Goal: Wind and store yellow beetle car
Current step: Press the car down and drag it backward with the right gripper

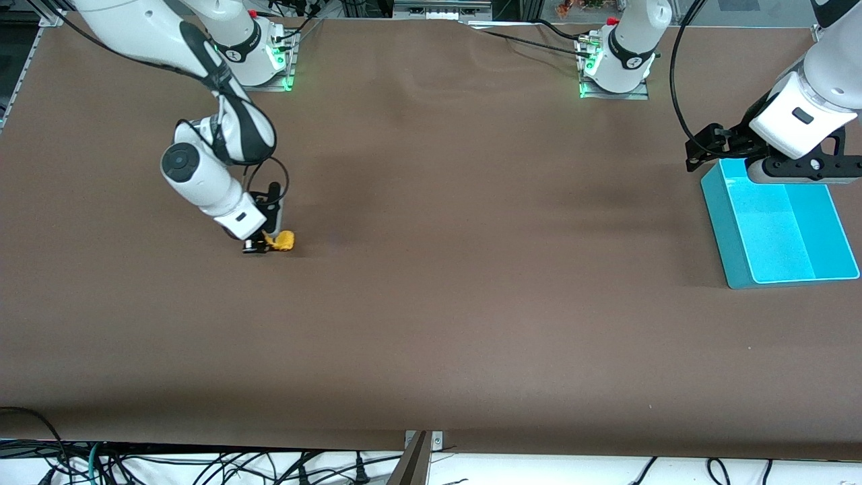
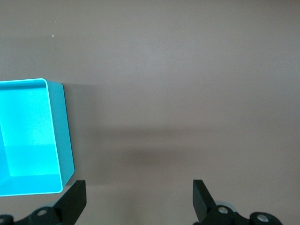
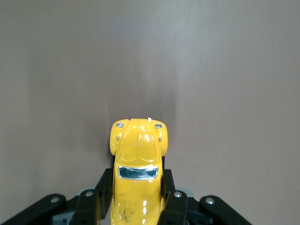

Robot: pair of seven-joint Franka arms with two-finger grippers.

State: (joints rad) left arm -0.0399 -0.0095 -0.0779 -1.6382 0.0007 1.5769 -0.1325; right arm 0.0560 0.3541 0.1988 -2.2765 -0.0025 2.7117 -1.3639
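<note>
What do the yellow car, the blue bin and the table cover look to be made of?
Yellow beetle car: glossy painted hard shell, metal or plastic, with highlights and small scuffs. Blue bin: smooth, thin-walled, rounded rim, probably plastic. Table cover: matte brown sheet with faint ripples, possibly fabric or paper.

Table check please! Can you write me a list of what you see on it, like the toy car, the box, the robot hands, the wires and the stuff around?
Surface: brown table, covered by a plain mat with slight ripples.
Job's things: yellow beetle car at the right arm's end of the table, on the mat, pinched at its sides; blue bin at the left arm's end, nothing in it.
Clutter: nothing seen.
Grippers: right gripper shut on the car; left gripper open, waiting over the mat beside the bin's edge.
Cables: black cables run along both arms; a bundle lies below the table's edge nearest the front camera.
Surroundings: two arm bases with green lights; metal framing at the edges.
</note>
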